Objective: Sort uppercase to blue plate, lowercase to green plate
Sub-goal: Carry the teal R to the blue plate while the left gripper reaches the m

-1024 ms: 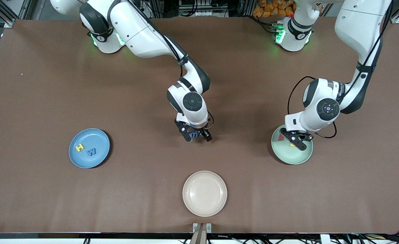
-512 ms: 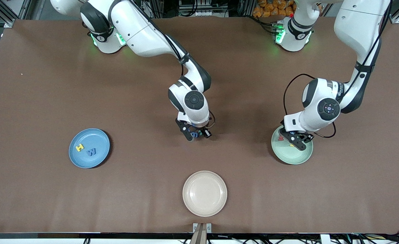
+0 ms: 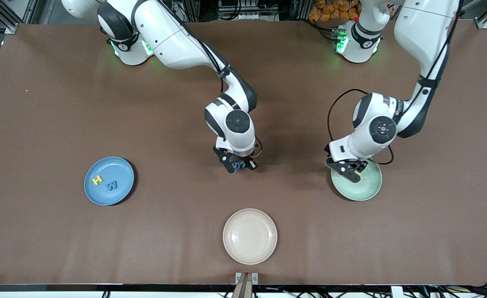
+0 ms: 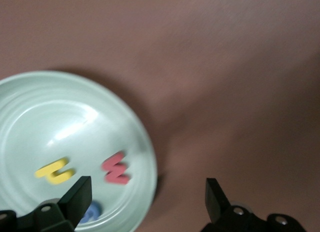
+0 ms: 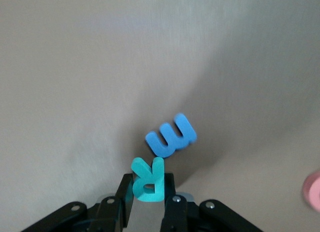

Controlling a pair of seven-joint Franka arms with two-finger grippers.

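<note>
Your right gripper (image 3: 240, 164) points straight down mid-table, pinching the teal R (image 5: 148, 180), blue m (image 5: 171, 136) lying beside it. Left gripper (image 3: 346, 169) hangs wide open over the green plate (image 3: 369, 188) rim, empty.

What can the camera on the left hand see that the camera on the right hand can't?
Only the left wrist view shows the pale mint-green plate holding a small yellow foam letter, a red foam w and a bit of a blue foam piece, with the open left gripper over the plate's edge.

Only the right wrist view shows the right gripper shut on the teal foam R, beside a blue foam m on the table.

Both show the brown table cover.
</note>
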